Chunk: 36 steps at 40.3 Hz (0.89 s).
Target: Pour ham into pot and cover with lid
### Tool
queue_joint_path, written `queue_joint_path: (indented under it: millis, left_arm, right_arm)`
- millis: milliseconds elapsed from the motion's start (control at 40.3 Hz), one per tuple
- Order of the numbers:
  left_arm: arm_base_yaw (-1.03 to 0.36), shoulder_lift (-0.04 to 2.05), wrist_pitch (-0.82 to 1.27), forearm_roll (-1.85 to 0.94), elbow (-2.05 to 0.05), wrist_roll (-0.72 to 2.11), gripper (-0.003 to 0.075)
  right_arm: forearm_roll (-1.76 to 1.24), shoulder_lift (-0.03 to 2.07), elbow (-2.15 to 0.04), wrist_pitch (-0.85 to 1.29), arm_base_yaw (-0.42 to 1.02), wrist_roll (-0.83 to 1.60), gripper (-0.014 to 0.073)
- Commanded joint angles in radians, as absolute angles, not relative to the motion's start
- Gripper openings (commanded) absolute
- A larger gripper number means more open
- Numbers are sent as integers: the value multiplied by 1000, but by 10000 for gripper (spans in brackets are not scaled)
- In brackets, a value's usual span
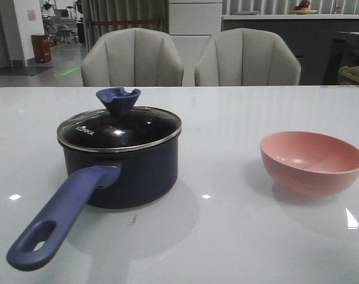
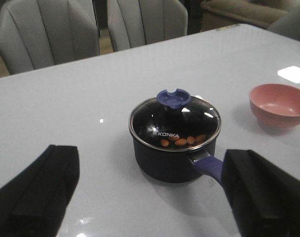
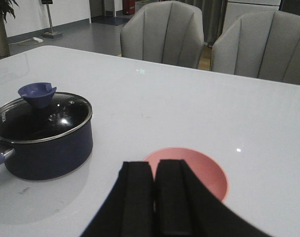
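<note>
Plainly, the left gripper [image 2: 150, 197] stands wide open with nothing between its two black fingers [image 2: 36, 192], which frame the scene from either side in the left wrist view. Beyond that gap, well apart from the fingers, sits the dark navy saucepan with a black inside [image 2: 172, 160], upright on the glossy white table [image 2: 80, 98]. The right gripper [image 3: 154, 205] has its black fingers pressed together with only a thin slit between them, and it grips nothing. Just past its tips lies the round pink bowl [image 3: 209, 173], upright, with no contents visible in the front view.

The round clear glass lid with a steel rim [image 1: 119, 129] rests flat on the saucepan's rim, its notched blue knob [image 1: 118, 99] uppermost and the white "KONKA" lettering [image 2: 168, 134] readable on the glass. Through the glass, in the left wrist view, a few small orange-pink ham pieces [image 2: 182, 141] lie on the pot's floor. The long purple-blue handle with a hole at its end [image 1: 58, 216] reaches toward the near left. In the front view the pot is on the left, the bowl on the right and well apart from it. Two grey upholstered chairs [image 1: 132, 59] stand at the table's far edge.
</note>
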State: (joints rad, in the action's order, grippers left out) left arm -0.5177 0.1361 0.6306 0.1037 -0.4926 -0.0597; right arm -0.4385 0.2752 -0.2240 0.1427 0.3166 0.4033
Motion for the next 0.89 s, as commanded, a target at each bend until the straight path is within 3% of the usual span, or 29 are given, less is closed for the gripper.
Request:
queue_joint_path:
  millis: [0, 99, 298, 373, 869]
  left_arm:
    - [-524, 65, 524, 104, -464, -69, 594]
    - [-524, 11, 524, 106, -420, -69, 497]
    - [-524, -2, 522, 106, -406, -69, 95]
    - [-524, -2, 522, 106, -406, -69, 134]
    - [-524, -2, 530, 106, -389, -69, 133]
  right_arm:
    - [-448, 282, -254, 72, 317, 414, 152]
    - [-448, 282, -254, 72, 317, 414, 152]
    - [-448, 282, -254, 72, 317, 414, 152]
    - [-448, 282, -254, 72, 317, 414, 152]
    - [-448, 282, -254, 72, 317, 414, 152]
